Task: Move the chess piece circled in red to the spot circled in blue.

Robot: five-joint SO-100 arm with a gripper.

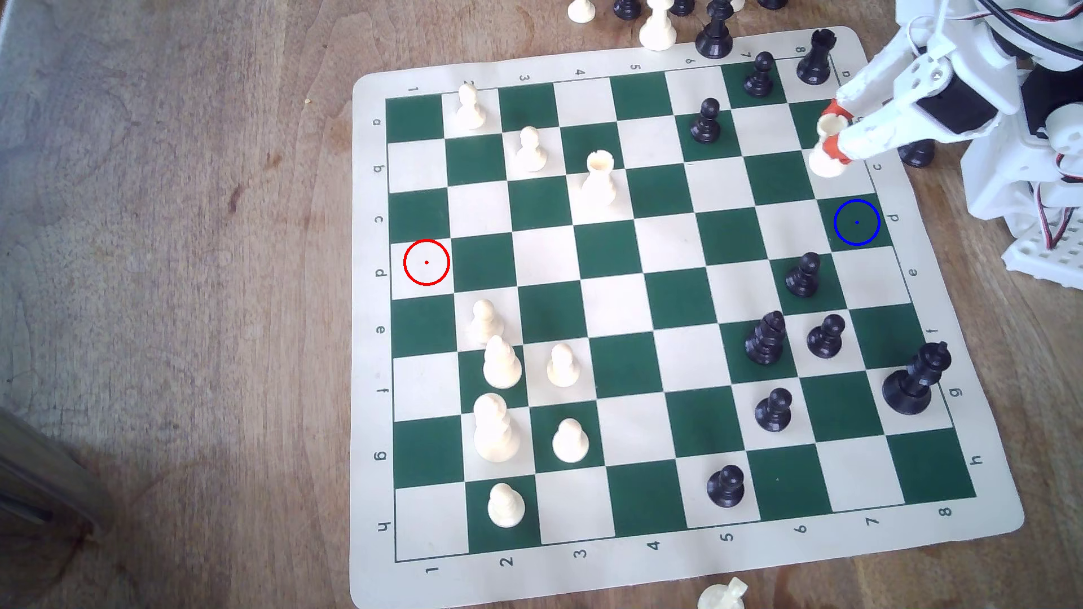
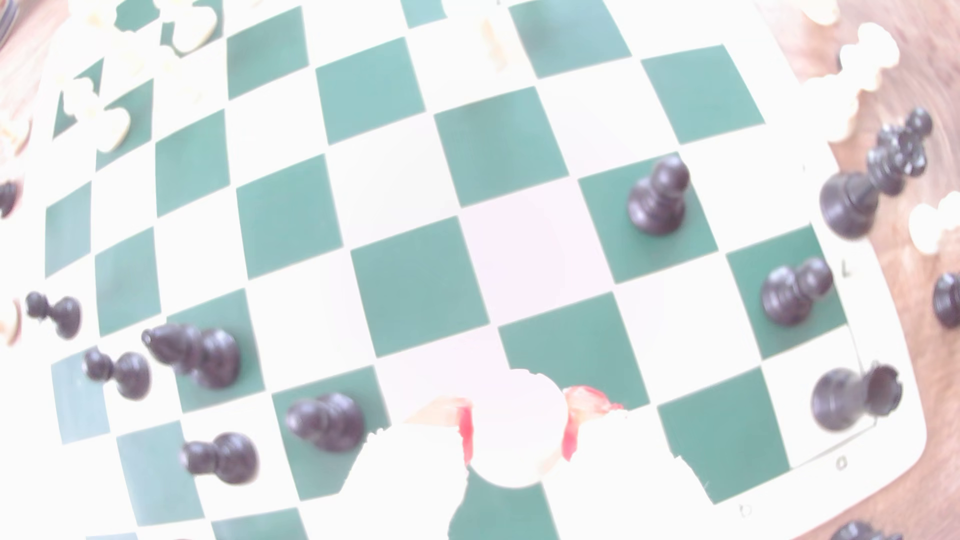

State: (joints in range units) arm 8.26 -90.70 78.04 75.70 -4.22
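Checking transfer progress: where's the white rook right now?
In the exterior view the white rook is held in the gripper at the board's upper right, near the black rook, short of the blue-ringed square.

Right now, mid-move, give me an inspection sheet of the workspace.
Surface: green-and-cream chess mat on a wooden table.
Job's things: cream rook held above the mat's edge, short of the blue-ringed square; red-ringed square bare.
Clutter: captured pieces off the mat; a cream piece lying on its side.
Grippers: gripper, orange-tipped fingers shut on the rook.
Cables: wires at the arm's base.
Surroundings: a grey object at the lower left edge.
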